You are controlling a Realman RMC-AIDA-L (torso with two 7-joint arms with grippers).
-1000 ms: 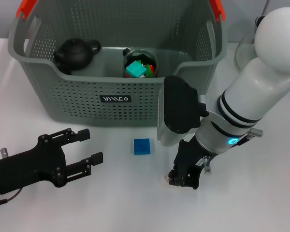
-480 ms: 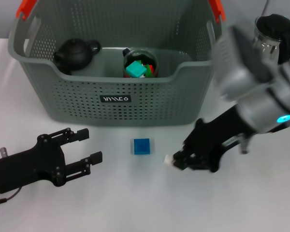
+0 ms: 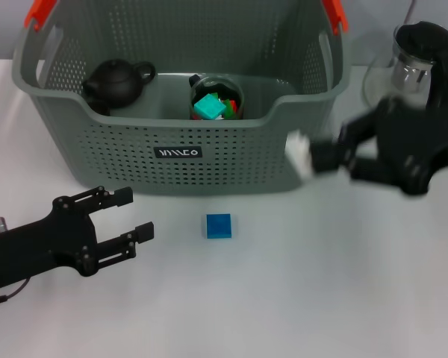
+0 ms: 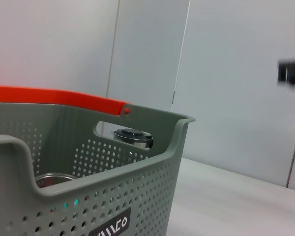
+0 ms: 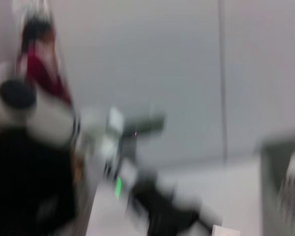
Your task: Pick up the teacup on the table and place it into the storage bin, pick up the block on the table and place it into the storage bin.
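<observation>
Block, a small white one (image 3: 296,153), has gone from low on the white surface (image 3: 299,298) near the blue cube-shaped block (image 3: 219,225) a second ago to up beside the right wall of the grey-green perforated plastic storage bin (image 3: 179,153), pinched in the right tool (image 3: 308,156). So the lift looks done and the drop into the bin comes next. Left tool (image 3: 131,215) waits at near left, fingers spread, holding nothing.
</observation>
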